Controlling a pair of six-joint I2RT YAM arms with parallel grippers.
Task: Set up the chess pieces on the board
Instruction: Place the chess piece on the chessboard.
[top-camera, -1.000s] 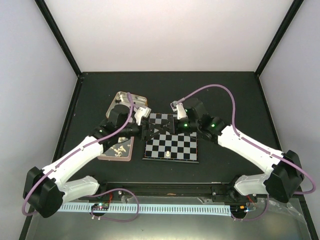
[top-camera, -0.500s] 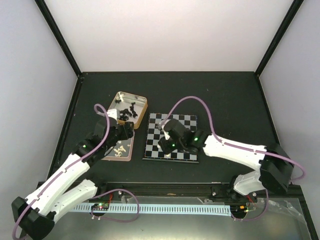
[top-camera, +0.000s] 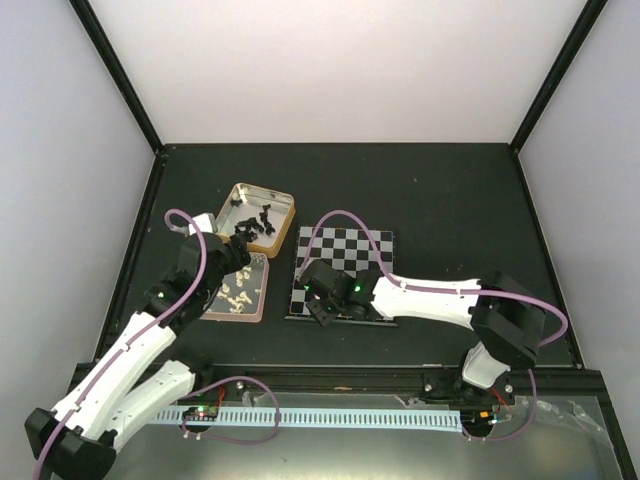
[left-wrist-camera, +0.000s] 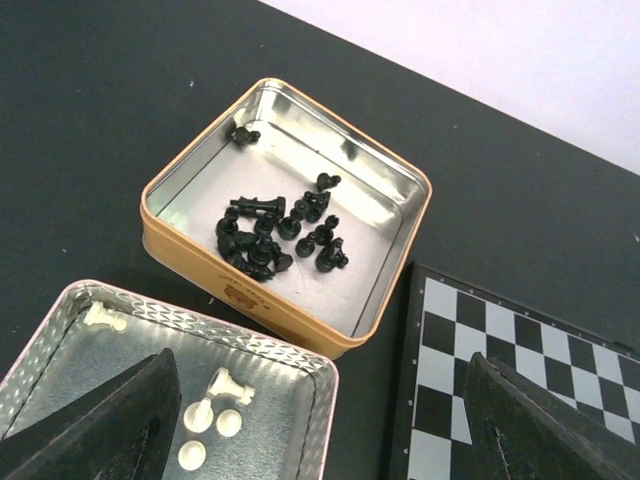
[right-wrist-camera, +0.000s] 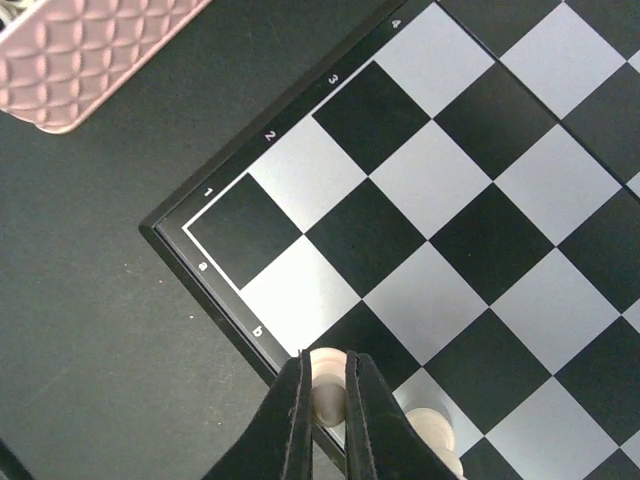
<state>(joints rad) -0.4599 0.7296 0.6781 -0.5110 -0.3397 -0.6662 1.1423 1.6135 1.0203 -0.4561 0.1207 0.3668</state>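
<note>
Now, white piece (right-wrist-camera: 328, 392) upright, right hand (right-wrist-camera: 326, 362) pinching

Orange tin (left-wrist-camera: 200, 265): shiny smooth metal. Pink tin (right-wrist-camera: 90, 50): embossed quilted metal. Board (right-wrist-camera: 430, 180): smooth, semi-gloss. Table (right-wrist-camera: 100, 300): matt black.

Open board (right-wrist-camera: 440, 190) beyond two cream pieces (right-wrist-camera: 432, 425) at its edge.

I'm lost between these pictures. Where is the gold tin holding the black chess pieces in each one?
Top external: the gold tin sits left of centre, just beyond the far-left corner of the chessboard.
Left wrist: the gold tin fills the middle, with the chessboard at lower right.
Right wrist: not in it; only the chessboard and the edge of a pink tin show.
Shared landmark: the chessboard.
</note>
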